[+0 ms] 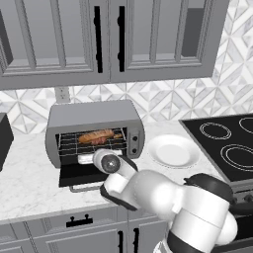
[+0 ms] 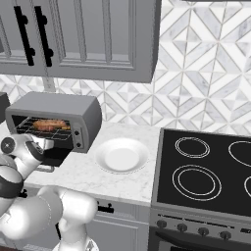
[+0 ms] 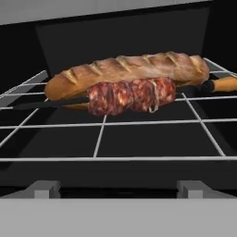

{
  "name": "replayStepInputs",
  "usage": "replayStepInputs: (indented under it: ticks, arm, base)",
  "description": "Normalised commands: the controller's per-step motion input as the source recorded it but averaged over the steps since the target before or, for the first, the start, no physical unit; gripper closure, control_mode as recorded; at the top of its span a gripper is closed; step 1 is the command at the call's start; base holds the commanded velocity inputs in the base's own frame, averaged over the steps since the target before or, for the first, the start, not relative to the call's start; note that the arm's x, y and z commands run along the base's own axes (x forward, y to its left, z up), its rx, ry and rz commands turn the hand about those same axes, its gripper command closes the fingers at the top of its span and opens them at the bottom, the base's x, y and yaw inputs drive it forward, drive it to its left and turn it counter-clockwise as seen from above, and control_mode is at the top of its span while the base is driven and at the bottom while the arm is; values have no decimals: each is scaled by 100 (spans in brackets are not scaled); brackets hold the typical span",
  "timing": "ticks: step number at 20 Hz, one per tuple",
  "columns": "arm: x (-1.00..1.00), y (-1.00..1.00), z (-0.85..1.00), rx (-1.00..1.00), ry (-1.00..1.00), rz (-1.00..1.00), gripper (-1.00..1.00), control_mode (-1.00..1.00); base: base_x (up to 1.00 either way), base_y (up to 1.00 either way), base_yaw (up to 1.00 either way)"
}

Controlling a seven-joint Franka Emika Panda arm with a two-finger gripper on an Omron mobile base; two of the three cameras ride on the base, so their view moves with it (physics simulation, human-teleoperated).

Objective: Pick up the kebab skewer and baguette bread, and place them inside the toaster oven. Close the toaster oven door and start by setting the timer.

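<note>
Looking along my gripper (image 3: 118, 190), I see its two finger tips (image 3: 45, 189) spread wide apart at the bottom of the hand view, with nothing between them. Just ahead of them lies the wire rack (image 3: 99, 139) inside the toaster oven (image 1: 94, 118). On that rack rests the kebab skewer (image 3: 132, 95): three mottled reddish-brown meat chunks packed together on a thin dark stick, with a tan handle end poking out to one side. Right behind it and touching it lies the baguette bread (image 3: 127, 69), a long golden-brown loaf with diagonal slashes across its crust, longer than the run of meat.

From the left base view, my arm's wrist sits in front of the oven mouth, above the toaster oven door (image 1: 81, 174), which hangs folded down and open with its silver bar handle toward me. The oven is a grey rounded box with small knobs on its right panel. Beside it on the marble counter (image 1: 29, 183) sits a white plate (image 1: 173, 150), and further right the black stovetop (image 1: 227, 143).
</note>
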Motion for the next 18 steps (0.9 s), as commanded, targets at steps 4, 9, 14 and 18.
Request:
replayStepInputs:
  ticks: [4,9,14,18]
  arm:
    - [0,0,19,0,-7,0,-100,-100]
    - [0,0,2,0,0,0,-100,-100]
    - [13,0,1,0,0,0,-100,-100]
    - [16,0,0,0,0,0,-100,-100]
  base:
    - [0,0,0]
    - [0,0,0]
    - [0,0,0]
    - [0,0,0]
